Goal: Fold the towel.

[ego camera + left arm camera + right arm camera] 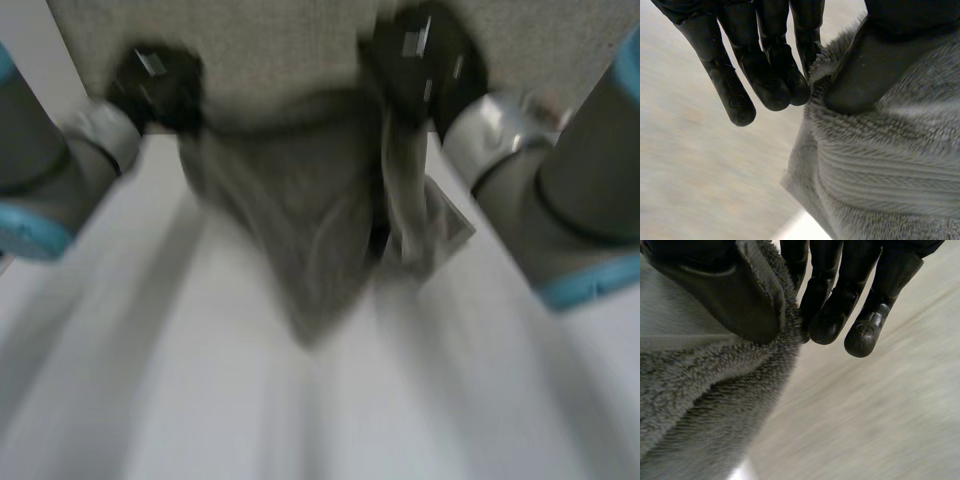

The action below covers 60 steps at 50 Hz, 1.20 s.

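Left robot hand (158,85): thumb pinches the towel (300,210) edge against a finger, the other fingers straight and free. Right robot hand (420,58): thumb likewise pressed on the towel edge, the rest of its fingers extended clear of the cloth. One grey towel, two hands on it. The towel sags between them and hangs to a point over the white table (300,430); can't tell if the tip touches.

The left arm (40,160) and right arm (570,190) are reaching forward side by side, with the left hand (155,85) and right hand (420,60) sitting about level. Each hand is pinching the top edge of the towel (300,200), thumb pressing it against straight fingers (765,75).
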Available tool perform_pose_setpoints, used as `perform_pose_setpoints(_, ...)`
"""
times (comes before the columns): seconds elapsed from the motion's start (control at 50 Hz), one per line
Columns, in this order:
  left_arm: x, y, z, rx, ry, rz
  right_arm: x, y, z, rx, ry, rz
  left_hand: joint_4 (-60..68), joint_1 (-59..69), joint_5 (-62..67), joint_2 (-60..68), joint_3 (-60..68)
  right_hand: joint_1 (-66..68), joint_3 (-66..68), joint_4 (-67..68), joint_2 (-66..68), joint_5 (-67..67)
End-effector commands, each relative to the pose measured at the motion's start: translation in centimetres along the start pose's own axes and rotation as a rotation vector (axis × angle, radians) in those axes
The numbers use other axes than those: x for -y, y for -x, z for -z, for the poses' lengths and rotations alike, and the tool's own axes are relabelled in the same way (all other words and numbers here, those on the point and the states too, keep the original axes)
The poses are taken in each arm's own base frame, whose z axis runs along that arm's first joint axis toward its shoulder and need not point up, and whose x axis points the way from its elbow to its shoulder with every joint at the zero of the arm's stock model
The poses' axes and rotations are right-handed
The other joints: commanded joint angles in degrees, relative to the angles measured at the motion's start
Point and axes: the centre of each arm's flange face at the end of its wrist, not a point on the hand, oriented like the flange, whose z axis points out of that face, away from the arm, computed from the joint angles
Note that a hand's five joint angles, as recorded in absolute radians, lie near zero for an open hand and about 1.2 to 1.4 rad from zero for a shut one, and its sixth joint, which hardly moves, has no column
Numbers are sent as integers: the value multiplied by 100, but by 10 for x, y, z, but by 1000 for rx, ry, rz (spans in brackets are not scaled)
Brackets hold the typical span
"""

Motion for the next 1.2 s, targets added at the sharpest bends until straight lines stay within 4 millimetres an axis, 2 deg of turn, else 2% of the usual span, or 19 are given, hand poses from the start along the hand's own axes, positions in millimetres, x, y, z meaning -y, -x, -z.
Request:
perform_pose_setpoints(0.02, 74, 32, 6, 160, -218, 148, 49, -47, -13, -218, -259, -38, 218, 825, 640, 304, 265, 524, 336, 343, 643, 476)
perform_pose_setpoints(0.08, 61, 24, 17, 139, -173, 190, 44, -43, -11, -194, -247, -47, 218, 825, 640, 304, 265, 524, 336, 343, 643, 476)
perform_pose_setpoints(0.16, 40, 12, 31, 109, -92, 209, 25, -13, 3, -12, -195, -47, 218, 825, 640, 304, 265, 524, 336, 343, 643, 476)
perform_pose_setpoints(0.24, -8, -12, 61, 30, 83, 234, -1, 22, 23, 198, -105, -40, 218, 825, 640, 304, 265, 524, 336, 343, 643, 476)
perform_pose_setpoints(0.26, -8, -12, 61, 30, 84, 234, -1, 22, 23, 199, -105, -40, 218, 825, 640, 304, 265, 524, 336, 343, 643, 476)
perform_pose_setpoints(0.3, -39, -28, 85, -24, 195, 247, -10, 32, 32, 259, -60, -32, 218, 825, 640, 304, 265, 524, 336, 343, 643, 476)
perform_pose_setpoints(0.4, -74, -43, 117, -64, 328, 242, -63, 76, 71, 484, 196, -10, 218, 825, 640, 304, 265, 524, 336, 343, 643, 476)
perform_pose_setpoints(0.46, -92, -49, 132, -78, 394, 216, -75, 84, 82, 537, 253, 9, 218, 825, 640, 304, 265, 524, 336, 343, 643, 476)
perform_pose_setpoints(0.5, -100, -51, 137, -85, 419, 196, -95, 98, 98, 616, 329, 63, 218, 825, 640, 304, 265, 524, 336, 343, 643, 476)
perform_pose_setpoints(0.64, -121, -59, 148, -115, 470, 138, -113, 92, 106, 598, 405, 180, 218, 825, 640, 304, 265, 514, 325, 332, 632, 465)
perform_pose_setpoints(0.66, -126, -62, 149, -123, 480, 135, -114, 90, 106, 577, 426, 187, 53, 660, 475, 140, 101, -619, -807, -800, -500, -667)
perform_pose_setpoints(0.68, -129, -63, 148, -126, 487, 137, -114, 90, 106, 577, 426, 187, -464, 143, -43, -378, -417, -630, -819, -811, -512, -679)
perform_pose_setpoints(0.72, -132, -65, 148, -130, 496, 138, -115, 90, 109, 544, 462, 162, -1119, -512, -697, -1033, -1072, -3528, -3716, -3709, -3409, -3576)
perform_pose_setpoints(0.78, -136, -66, 146, -129, 502, 135, -116, 89, 111, 521, 489, 120, -2966, -2359, -2544, -2880, -2919, -4634, -4822, -4815, -4515, -4682)
perform_pose_setpoints(0.8, -136, -66, 146, -129, 502, 135, -115, 87, 113, 494, 513, 63, -2976, -2369, -2554, -2889, -2929, -5699, -5888, -5881, -5581, -5748)
perform_pose_setpoints(0.82, -136, -66, 143, -126, 499, 135, -112, 84, 115, 461, 533, -2, -3925, -3318, -3503, -3839, -3878, -6443, -6631, -6624, -6324, -6492)
perform_pose_setpoints(0.9, -136, -65, 140, -120, 488, 132, -107, 80, 124, 406, 575, -161, -6485, -5878, -6063, -6398, -6437, -6476, -6664, -6657, -6357, -6524)
perform_pose_setpoints(1.04, -136, -61, 140, -106, 480, 131, -97, 79, 158, 302, 646, -471, -6576, -5969, -6154, -6489, -6529, -6476, -6664, -6657, -6357, -6524)
perform_pose_setpoints(1.2, -141, -47, 137, -65, 482, 133, -99, 78, 185, 277, 698, -502, -6525, -5918, -6104, -6439, -6478, -5157, -5346, -5338, -5039, -5206)
